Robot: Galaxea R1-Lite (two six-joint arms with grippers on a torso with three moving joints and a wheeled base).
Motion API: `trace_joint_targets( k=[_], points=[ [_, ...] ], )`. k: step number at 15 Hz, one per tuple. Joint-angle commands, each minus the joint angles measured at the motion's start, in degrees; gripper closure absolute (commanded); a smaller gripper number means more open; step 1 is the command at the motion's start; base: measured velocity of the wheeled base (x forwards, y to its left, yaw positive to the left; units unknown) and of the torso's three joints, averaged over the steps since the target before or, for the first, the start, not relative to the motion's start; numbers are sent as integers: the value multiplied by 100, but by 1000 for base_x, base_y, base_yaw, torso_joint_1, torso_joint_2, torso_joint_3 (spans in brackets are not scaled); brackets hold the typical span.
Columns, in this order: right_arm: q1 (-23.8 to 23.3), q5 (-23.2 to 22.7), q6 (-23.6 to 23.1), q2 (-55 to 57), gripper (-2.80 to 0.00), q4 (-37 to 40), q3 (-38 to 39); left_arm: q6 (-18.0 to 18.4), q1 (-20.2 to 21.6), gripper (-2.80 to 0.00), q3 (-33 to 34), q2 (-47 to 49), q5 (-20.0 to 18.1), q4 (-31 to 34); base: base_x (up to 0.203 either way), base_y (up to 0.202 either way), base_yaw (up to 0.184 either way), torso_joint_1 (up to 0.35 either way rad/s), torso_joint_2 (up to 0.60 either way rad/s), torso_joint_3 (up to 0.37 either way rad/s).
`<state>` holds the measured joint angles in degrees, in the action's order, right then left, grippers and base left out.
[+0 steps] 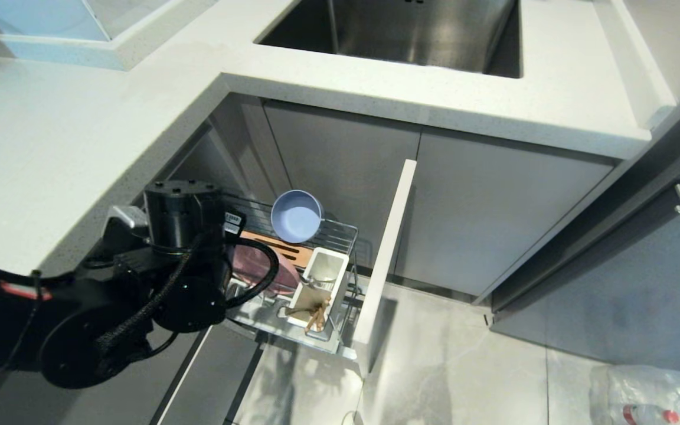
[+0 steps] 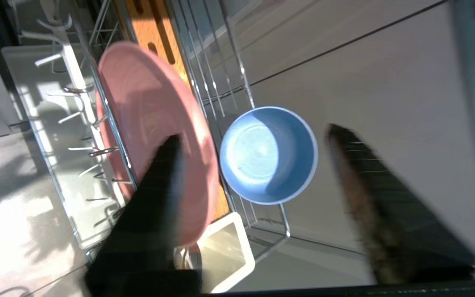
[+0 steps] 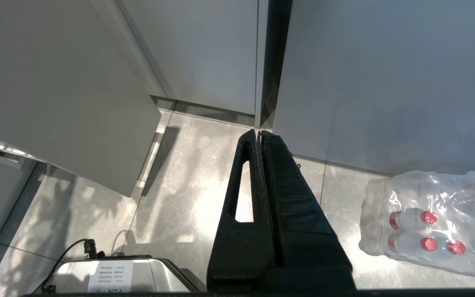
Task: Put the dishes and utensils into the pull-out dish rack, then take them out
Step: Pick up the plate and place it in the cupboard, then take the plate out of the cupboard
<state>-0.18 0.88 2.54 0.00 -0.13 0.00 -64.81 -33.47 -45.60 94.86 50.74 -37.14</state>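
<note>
Blue-grey bowl point(image 2: 268, 154), light, rigid, slick: to be pinched at rim by left claw point(image 2: 254, 165), seen open, empty.

This is a kitchen in a home. A shiny metal sink point(image 1: 411, 29) is set into a long white surface point(image 1: 80, 136). Under it are flat grey cupboard doors point(image 1: 481, 218). A wire dish rack point(image 1: 328, 236) is pulled out from under the surface, with a pink plate point(image 2: 155, 136), a small blue bowl point(image 1: 297, 216) and a white cup point(image 1: 322, 277) for forks and chopsticks. The floor point(image 1: 452, 366) has big grey tiles, and a pack of water bottles point(image 3: 431, 222) lies on it.
</note>
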Motion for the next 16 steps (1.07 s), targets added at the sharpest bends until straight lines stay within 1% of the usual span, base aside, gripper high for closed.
trace_joint_targets(
  k=[1, 3, 5, 6, 7, 8, 9, 10, 11, 13, 14, 15, 16],
  points=[
    [1, 0, 1, 0, 0, -4, 0, -40, -84, 0, -49, -515, 32, 286, 0, 0, 0, 0, 0, 0],
    [1, 2, 1, 0, 0, -4, 0, -31, -246, 0, -148, -932, 50, 845, 0, 0, 0, 0, 0, 0],
    [1, 1, 1, 0, 0, -4, 0, 43, -537, 0, -317, -1349, 72, 1383, 0, 0, 0, 0, 0, 0],
    [1, 4, 1, 0, 0, -4, 0, 178, -746, 0, -477, -1531, 105, 1705, 0, 0, 0, 0, 0, 0],
    [1, 0, 1, 0, 0, 5, 0, 347, -983, 0, -683, -1694, 182, 1892, 0, 0, 0, 0, 0, 0],
    [1, 0, 1, 2, 0, -4, 0, 612, -1180, 0, -936, -1809, 309, 2026, 0, 0, 0, 0, 0, 0],
    [1, 0, 1, 0, 0, -4, 0, 964, -1329, 0, -1188, -1914, 403, 2117, 0, 0, 0, 0, 0, 0],
    [1, 3, 1, 4, 0, 0, 0, 1389, -1392, 0, -1482, -2078, 443, 2175, 0, 0, 0, 0, 0, 0],
    [1, 0, 1, 0, 0, -4, 0, 1891, -1427, 0, -1709, -2340, 432, 2214, 0, 0, 0, 0, 0, 0],
    [1, 3, 1, 6, 0, -4, 0, 3165, -1411, 0, -2023, -2873, 275, 2247, 0, 0, 0, 0, 0, 0],
    [1, 0, 1, 0, 0, 1, 0, 3853, -1321, 0, -2119, -3200, 74, 2254, 0, 0, 0, 0, 0, 0],
    [1, 1, 1, 3, 0, 4, 0, 4481, -1114, 0, -2179, -3490, -228, 2258, 0, 0, 0, 0, 0, 0],
    [1, 8, 1, 0, 0, -3, 0, 4927, -738, 0, -2198, -3791, -622, 2271, 0, 0, 0, 0, 0, 0]
  ],
)
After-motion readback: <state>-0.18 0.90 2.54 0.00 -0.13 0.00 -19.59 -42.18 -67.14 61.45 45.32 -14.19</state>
